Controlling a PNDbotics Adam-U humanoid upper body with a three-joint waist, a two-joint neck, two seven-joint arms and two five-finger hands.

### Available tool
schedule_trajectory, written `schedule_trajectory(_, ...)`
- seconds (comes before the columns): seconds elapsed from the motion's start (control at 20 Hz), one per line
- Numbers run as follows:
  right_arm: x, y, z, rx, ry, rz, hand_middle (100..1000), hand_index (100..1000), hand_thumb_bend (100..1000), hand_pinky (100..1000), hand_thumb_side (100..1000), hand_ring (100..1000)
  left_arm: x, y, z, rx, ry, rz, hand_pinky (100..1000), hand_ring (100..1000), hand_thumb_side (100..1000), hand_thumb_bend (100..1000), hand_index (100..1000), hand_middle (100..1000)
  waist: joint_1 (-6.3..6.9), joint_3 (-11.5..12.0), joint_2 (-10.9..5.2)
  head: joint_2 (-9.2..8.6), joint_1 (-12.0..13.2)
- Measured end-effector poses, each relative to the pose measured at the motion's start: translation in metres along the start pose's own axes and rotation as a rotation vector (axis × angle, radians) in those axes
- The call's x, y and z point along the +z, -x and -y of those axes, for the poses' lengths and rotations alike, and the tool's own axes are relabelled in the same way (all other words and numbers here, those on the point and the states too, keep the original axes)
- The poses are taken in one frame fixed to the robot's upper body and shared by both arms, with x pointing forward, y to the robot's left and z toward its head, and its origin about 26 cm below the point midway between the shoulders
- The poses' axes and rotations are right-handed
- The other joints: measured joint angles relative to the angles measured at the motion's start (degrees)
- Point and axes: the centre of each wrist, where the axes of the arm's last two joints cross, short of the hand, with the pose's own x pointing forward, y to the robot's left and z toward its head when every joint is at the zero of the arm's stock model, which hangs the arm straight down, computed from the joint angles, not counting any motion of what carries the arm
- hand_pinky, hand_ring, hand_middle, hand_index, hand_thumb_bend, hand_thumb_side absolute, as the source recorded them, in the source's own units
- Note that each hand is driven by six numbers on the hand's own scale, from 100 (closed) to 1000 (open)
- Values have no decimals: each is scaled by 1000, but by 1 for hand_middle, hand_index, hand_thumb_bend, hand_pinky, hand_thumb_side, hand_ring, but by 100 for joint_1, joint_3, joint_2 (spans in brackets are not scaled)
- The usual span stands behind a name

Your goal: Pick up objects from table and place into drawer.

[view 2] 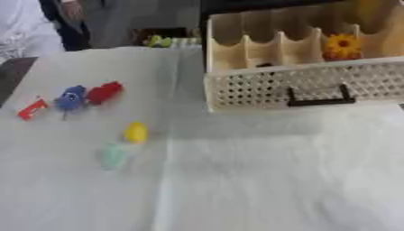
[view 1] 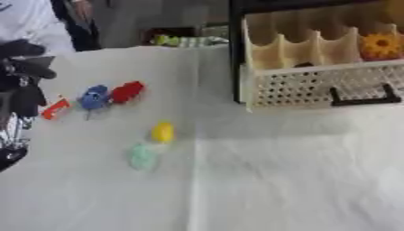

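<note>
Toys lie scattered on a white-covered table (view 1: 276,180) before an open drawer (view 1: 315,85) with a black handle and wooden dividers, an orange flower (view 2: 342,45) inside. Only the left eye view catches the black left hand (view 1: 20,97) at the left edge; whether its fingers are spread cannot be told. Just beside it lie an orange piece (view 1: 55,108), a blue toy (view 1: 94,97) and a red toy (view 1: 127,91); a yellow piece (view 1: 162,132) and pale green piece (view 1: 143,156) lie farther off.

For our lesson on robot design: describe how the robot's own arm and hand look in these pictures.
Only the left hand shows, at the left edge of the left eye view: mostly black, with rounded dark finger shapes and thin silver metal parts lower down. A small white marking can be made out on the black part. The right hand is out of view.
</note>
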Motion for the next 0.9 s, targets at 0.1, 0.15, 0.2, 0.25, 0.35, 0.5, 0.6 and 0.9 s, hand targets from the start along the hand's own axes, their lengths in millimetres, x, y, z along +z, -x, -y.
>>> schedule_trajectory(0.1, 0, 1, -1, -9, 20, 2, 270, 705, 369, 536, 1000, 507, 0, -1, -1, -32, 78, 11, 359, 641, 530, 100, 922, 732, 0, -9, -10, 11, -4)
schedule_trajectory(0.15, 0, 1, -2, -12, 28, 2, 270, 705, 370, 536, 1000, 507, -1, -1, -2, -47, 116, 15, 358, 640, 523, 100, 926, 727, 0, -10, -12, 14, -10)
schedule_trajectory(0.2, 1, 2, -3, -14, 36, 0, 270, 705, 371, 536, 1000, 507, -2, -1, -3, -66, 155, 23, 359, 640, 521, 100, 928, 725, -1, -10, -13, 16, -20)
schedule_trajectory(0.25, 1, 2, -4, -17, 41, -3, 270, 706, 372, 537, 1000, 507, -4, -2, -4, -84, 191, 28, 353, 630, 494, 100, 951, 711, -1, -12, -14, 16, -26)
schedule_trajectory(0.35, 2, 3, -5, -20, 48, -6, 271, 706, 375, 538, 1000, 507, -6, -3, -6, -122, 263, 35, 345, 622, 454, 100, 946, 701, -2, -13, -15, 16, -38)
schedule_trajectory(0.5, 2, 3, -6, -20, 54, -7, 271, 706, 375, 538, 1000, 507, -11, -4, -13, -190, 372, 33, 344, 621, 452, 100, 898, 701, -12, -27, -15, 14, -39)
schedule_trajectory(0.6, 1, 4, -7, -26, 55, -4, 271, 706, 375, 539, 1000, 507, -16, -5, -27, -256, 450, 20, 354, 629, 521, 100, 876, 709, -46, -64, -15, 5, -24)
schedule_trajectory(0.9, 1, 5, -9, -34, 51, -5, 270, 707, 383, 543, 1000, 507, -27, -8, -42, -319, 565, -17, 408, 694, 631, 100, 915, 770, -68, -104, -13, -40, 25)
